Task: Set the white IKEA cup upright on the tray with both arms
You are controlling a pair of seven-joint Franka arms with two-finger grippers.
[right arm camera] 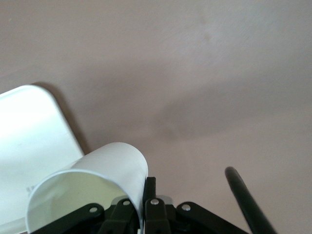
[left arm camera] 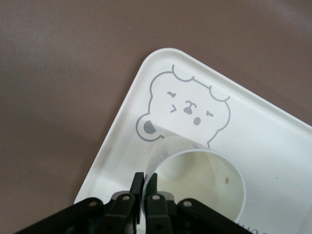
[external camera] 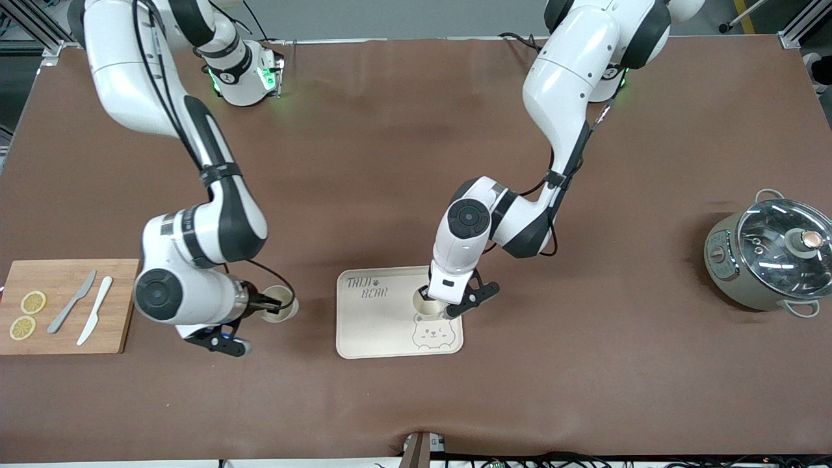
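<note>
Cream plastic forms the tray, which lies flat on the brown worktop, printed with "TAIJI BEAR" and a bear face.

One white cup stands upright on the tray, mouth up, beside the bear face. The left gripper is down at this cup, its jaws closed on the rim wall, one finger inside and one outside.

A second white cup is held in the air between the tray and the wooden cutting board, off the tray. The right gripper has its jaws clamped on this cup's wall.

On the cutting board lie two knives and two lemon slices. A lidded pot stands at the left arm's end of the worktop.
</note>
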